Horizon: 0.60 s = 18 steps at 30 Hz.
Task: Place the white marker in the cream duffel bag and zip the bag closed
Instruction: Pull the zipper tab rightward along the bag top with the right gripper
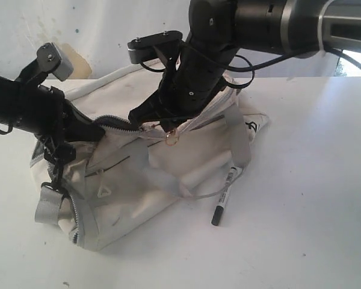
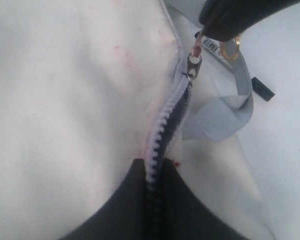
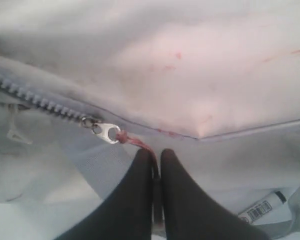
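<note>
The white marker (image 1: 226,195) looks light, stiff and smooth; we would pinch it mid-barrel, clear of its black cap. It lies on the surface just beside the cream duffel bag (image 1: 126,198), toward the right edge, not inside. The bag is soft, limp and smudged. Our right gripper (image 3: 156,155) is clenched on the reddish pull cord (image 3: 132,141); our left gripper (image 2: 151,172) clamps the bag at its zipper (image 2: 165,117).
</note>
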### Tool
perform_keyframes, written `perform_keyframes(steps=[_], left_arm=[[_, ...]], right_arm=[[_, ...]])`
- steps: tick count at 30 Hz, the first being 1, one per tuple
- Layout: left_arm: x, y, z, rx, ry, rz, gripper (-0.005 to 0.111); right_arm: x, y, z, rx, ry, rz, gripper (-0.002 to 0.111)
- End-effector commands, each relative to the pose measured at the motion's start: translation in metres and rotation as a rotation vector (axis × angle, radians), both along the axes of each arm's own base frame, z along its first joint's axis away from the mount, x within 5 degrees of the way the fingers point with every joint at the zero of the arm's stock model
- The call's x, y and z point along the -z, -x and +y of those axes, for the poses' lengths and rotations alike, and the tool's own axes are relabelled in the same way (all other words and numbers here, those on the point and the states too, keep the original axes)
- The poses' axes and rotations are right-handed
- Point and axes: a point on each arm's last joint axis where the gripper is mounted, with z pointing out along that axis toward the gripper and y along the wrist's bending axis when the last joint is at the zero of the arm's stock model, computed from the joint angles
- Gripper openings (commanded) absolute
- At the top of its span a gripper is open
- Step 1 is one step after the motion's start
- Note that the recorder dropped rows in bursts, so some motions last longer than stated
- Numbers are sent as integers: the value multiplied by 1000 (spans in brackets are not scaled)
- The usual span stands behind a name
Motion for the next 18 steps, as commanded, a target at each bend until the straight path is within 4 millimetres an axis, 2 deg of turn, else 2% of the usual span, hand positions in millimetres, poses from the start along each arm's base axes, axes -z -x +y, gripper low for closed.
perform_keyframes(steps=[1,5,9,13,18], left_arm=[[-5,5,1,-1,29,44,0],[-5,5,1,-59,53,102,0],[-5,5,1,-76,58,121,0],[0,6,6,-52,-22,117,0],[3,5,9,-82,-68,112,0]], right_arm=[[-6,-15,-21,53,11,-51,0],[-6,-29,-41,96,46,-75,0],[-6,-46,-70,168,58,-96,0],[-9,-63,-95,231,54,-154,0],[-13,-77,-116,281,43,-221,0]])
